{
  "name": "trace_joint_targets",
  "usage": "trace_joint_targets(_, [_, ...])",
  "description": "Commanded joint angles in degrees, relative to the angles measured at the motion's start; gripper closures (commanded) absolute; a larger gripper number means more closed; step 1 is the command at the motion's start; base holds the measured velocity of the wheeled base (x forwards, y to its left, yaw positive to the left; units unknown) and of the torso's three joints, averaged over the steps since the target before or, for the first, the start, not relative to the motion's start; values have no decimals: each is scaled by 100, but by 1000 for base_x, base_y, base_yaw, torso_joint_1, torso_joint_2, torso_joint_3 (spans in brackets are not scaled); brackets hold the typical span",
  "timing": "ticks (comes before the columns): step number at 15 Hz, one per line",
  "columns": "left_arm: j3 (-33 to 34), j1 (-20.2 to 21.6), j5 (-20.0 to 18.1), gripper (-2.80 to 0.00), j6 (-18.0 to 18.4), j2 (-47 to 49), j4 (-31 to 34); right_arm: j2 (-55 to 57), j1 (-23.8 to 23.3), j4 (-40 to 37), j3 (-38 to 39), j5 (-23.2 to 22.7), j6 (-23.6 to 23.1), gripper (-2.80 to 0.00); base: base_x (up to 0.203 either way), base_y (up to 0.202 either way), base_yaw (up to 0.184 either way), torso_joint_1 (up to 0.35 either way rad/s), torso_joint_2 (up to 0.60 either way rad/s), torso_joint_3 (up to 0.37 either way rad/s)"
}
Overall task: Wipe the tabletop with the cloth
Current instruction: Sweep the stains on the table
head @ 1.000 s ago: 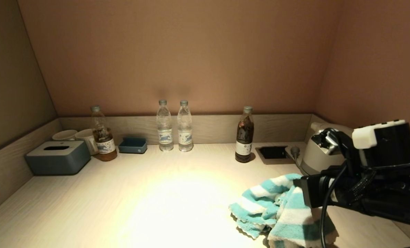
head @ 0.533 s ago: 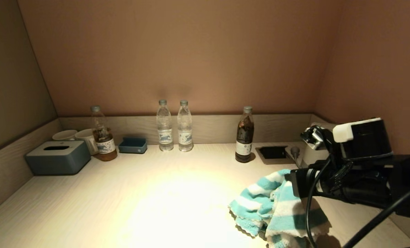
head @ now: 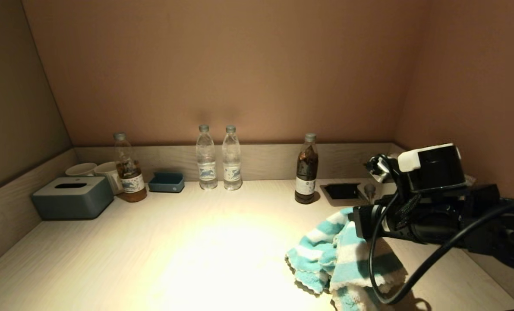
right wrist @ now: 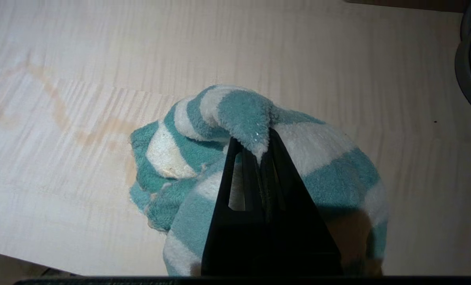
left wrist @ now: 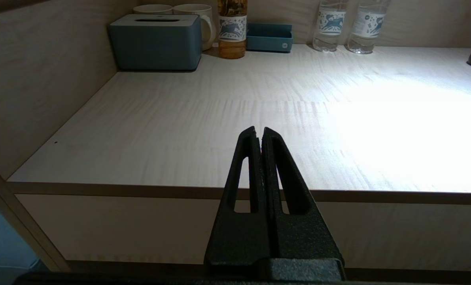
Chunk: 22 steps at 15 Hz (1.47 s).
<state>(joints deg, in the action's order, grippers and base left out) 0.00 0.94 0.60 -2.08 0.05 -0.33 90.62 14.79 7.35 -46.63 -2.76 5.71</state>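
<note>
Currently mid-wipe, by my reading: right gripper (right wrist: 261,152) is clamped on a raised fold of the striped cloth (right wrist: 203,146), the rest of it bunched on the tabletop (right wrist: 298,51) beneath and ahead of the fingers. A faint brownish streak (right wrist: 57,107) lies on the wood beyond the cloth, off to one side of the gripper. Next move probably calls for dragging the cloth across that streak with downward pressure, keeping the pinch firm. Left gripper (left wrist: 259,136) hangs off the table's front edge, fingers pressed together, holding nothing.
</note>
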Motion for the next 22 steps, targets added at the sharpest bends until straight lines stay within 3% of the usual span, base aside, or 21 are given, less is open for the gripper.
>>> trace_joint_targets(1, [0, 3, 2, 0, -3, 4, -2, 272, -11, 3, -127, -181, 17, 0, 0, 0, 0, 0, 0, 0])
trace_joint_targets(14, [0, 3, 2, 0, -3, 4, -2, 1362, -11, -6, -86, -172, 0, 0, 0, 0, 0, 0, 0, 0])
trace_joint_targets(22, [0, 3, 2, 0, -3, 4, -2, 1775, 50, -6, -110, 654, -35, 0, 0, 0, 0, 0, 0, 0])
